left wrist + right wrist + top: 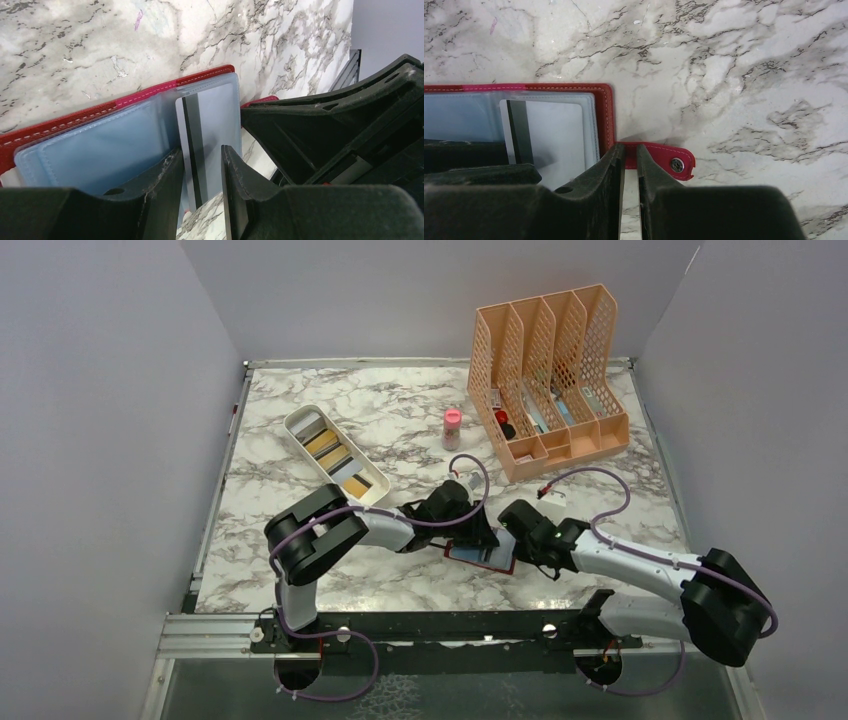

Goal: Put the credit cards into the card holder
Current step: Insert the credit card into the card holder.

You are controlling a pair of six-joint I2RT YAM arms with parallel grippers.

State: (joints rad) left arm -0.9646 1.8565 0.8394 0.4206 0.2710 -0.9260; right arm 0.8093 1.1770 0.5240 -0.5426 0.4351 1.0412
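The red card holder (478, 556) lies open on the marble between both arms. A pale card with a black stripe (207, 125) sits in its right clear sleeve, and shows in the right wrist view as the card (554, 130). My left gripper (200, 155) hovers low over that card's near end, jaws a little apart with nothing pinched between them. My right gripper (630, 150) is shut to a thin slit, tips at the holder's red snap tab (664, 156) by the holder's right edge (607, 115). In the top view the left gripper (487, 537) and right gripper (512, 540) almost touch.
A white tray (300, 420) holding several cards stands at the back left. A pink-capped bottle (452, 427) stands mid-table, and a peach file organizer (550, 380) is at the back right. The right arm's black body (340, 130) crowds the left wrist view.
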